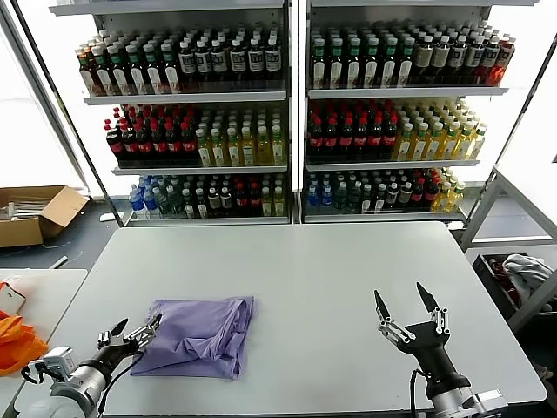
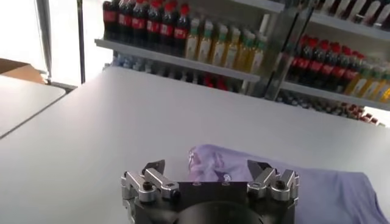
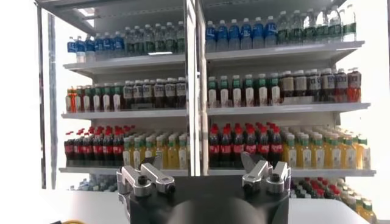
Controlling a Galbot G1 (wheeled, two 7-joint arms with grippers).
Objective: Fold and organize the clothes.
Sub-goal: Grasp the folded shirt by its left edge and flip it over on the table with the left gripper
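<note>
Hovering wide open at the lavender T-shirt's [image 1: 202,335] near-left edge, the left gripper [image 1: 132,334] might grab one layer only; right gripper [image 1: 409,306] idles, spread, well apart.

A shop-like setting, probably a mock store set up for testing, is indicated. Two tall white shelving units [image 1: 296,113] are seen against bright windows, and their shelves are filled with tightly ranked drink bottles [image 1: 374,131]: dark cola with red caps, yellow and green drinks, and water with blue labels. A large plain grey table [image 1: 331,270] is placed in front of them. An opened cardboard box [image 1: 35,213] is left on the floor at the side.
</note>
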